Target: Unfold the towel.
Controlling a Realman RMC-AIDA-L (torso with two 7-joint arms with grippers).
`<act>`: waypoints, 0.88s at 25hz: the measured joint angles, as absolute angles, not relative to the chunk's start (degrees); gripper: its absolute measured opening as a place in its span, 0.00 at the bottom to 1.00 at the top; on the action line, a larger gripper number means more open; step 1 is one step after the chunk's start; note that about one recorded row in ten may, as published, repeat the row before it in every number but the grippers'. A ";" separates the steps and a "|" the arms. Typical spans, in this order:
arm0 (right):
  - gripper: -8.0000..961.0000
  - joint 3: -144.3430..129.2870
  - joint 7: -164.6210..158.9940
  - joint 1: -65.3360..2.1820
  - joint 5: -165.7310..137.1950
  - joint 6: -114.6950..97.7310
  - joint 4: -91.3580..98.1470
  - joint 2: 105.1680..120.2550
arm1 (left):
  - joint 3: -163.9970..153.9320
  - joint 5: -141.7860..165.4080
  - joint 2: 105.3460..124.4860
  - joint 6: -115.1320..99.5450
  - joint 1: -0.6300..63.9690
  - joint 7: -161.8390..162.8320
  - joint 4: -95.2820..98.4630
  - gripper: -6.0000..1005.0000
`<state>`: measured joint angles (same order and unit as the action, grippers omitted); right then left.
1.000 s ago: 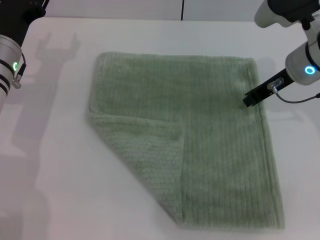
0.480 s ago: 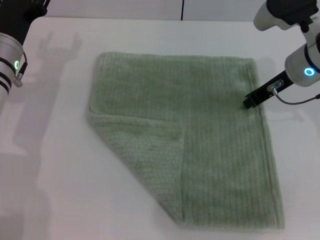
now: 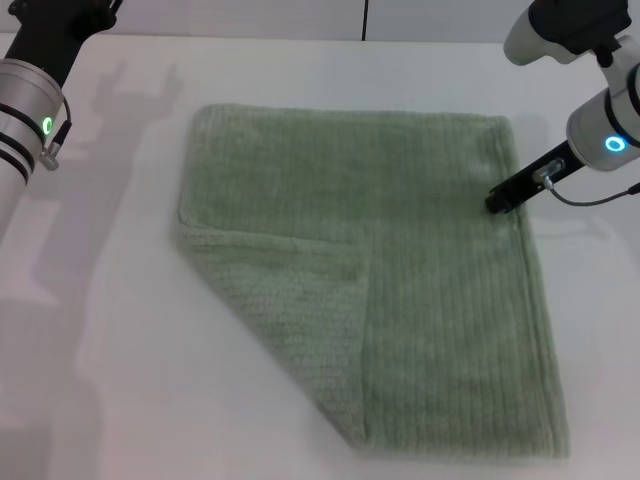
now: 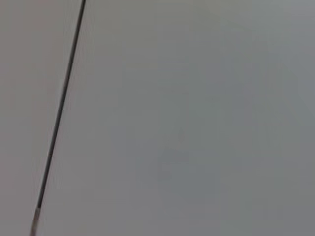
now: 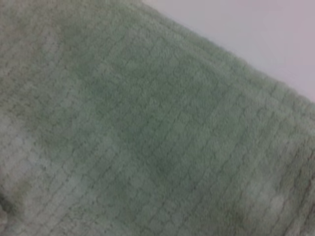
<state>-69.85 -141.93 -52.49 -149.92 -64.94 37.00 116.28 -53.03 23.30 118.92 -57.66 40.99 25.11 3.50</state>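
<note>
Lying flat on the white table (image 3: 120,380), the towel (image 3: 420,250) is mostly spread out, but its near-left corner is folded back diagonally over the cloth, so a triangular flap (image 3: 290,310) rests on top, with its paler underside showing. That flap is what remains of the task.

Relative to the towel, the right gripper (image 3: 497,203) sits at the right hem, toward the far corner, its dark tip on or just above the edge; it is clenched, though I cannot tell whether it is holding the cloth. Its wrist camera is filled with close-up terry and a strip of table beyond the hem. The left arm (image 3: 25,110) is off the towel's far-left side, well apart from it, and its gripper is out of sight; its wrist camera shows only a blank surface.

By my judgement the step in hand is pinning the right side. Next, a gripper must reach the flap's free corner, pinch only that layer, and draw it toward the near-left until the towel lies square.
</note>
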 joint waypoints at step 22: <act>0.01 -69.86 -140.37 -58.16 -151.23 -61.20 29.36 114.26 | -53.08 23.29 118.97 -57.56 40.91 25.47 3.61 0.75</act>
